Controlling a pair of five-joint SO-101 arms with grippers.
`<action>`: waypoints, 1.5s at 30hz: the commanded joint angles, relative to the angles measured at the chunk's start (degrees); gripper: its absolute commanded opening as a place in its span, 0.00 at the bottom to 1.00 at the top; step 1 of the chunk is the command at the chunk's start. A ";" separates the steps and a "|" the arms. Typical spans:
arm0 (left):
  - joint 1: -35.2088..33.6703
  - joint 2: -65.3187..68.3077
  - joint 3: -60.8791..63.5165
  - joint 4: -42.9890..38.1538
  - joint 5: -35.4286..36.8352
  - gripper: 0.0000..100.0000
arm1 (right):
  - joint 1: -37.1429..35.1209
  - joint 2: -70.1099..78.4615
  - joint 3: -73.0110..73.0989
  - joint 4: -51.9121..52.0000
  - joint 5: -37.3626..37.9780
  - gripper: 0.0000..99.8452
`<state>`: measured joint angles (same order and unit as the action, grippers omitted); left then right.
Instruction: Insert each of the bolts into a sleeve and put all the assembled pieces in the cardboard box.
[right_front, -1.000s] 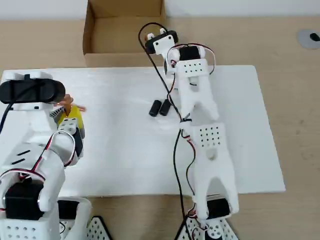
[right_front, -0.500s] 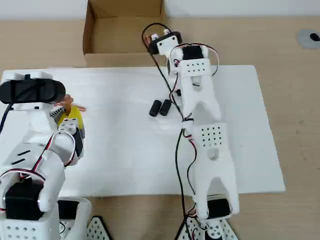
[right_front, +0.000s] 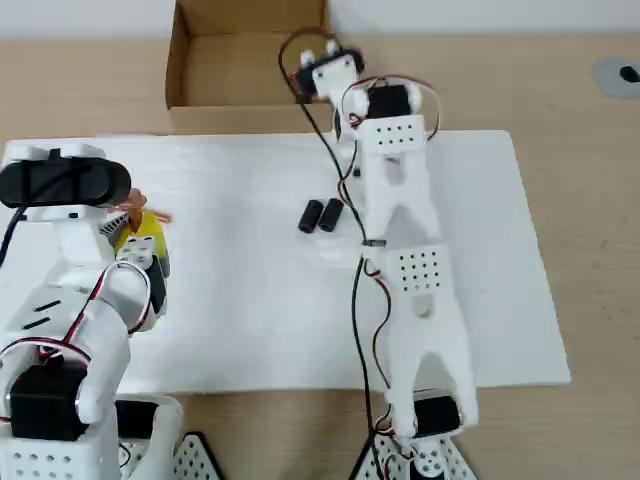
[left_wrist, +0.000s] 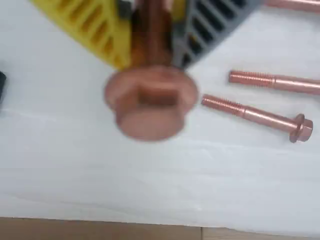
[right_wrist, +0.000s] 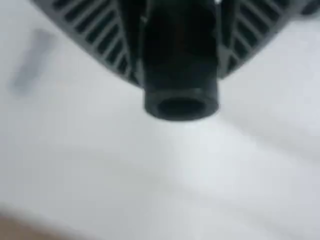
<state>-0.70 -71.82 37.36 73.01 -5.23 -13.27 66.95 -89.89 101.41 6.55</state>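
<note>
Looking down over the counter (right_front: 585, 200), the cardboard box (right_front: 178, 70) stands open, with two spare sleeves (right_front: 321, 215) lying near its right front corner on a white mat (right_front: 250, 320). Left wrist view: well apart from the box, the left end effector (left_wrist: 152, 40) clamps a copper bolt (left_wrist: 150, 97) by its shank, with loose bolts (left_wrist: 257, 116) beside it. Right wrist view: the right end effector (right_wrist: 181, 50) is closed around a black sleeve (right_wrist: 181, 85). Both parts look rigid, smooth and light, so mid-body holds should suit.
</note>
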 joint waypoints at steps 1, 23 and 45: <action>-0.79 -0.75 -0.79 0.00 0.09 0.01 | -0.84 -1.98 -5.05 1.05 0.00 0.01; -0.70 -13.93 -16.70 -0.26 -0.44 0.01 | -22.29 -62.20 22.55 1.14 -20.40 0.01; -0.35 -15.87 3.25 -24.79 12.66 0.01 | -29.32 -127.69 119.16 -38.68 -24.18 0.01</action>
<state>-0.79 -87.65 40.09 49.80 3.74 -42.81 -52.00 18.77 71.78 -17.19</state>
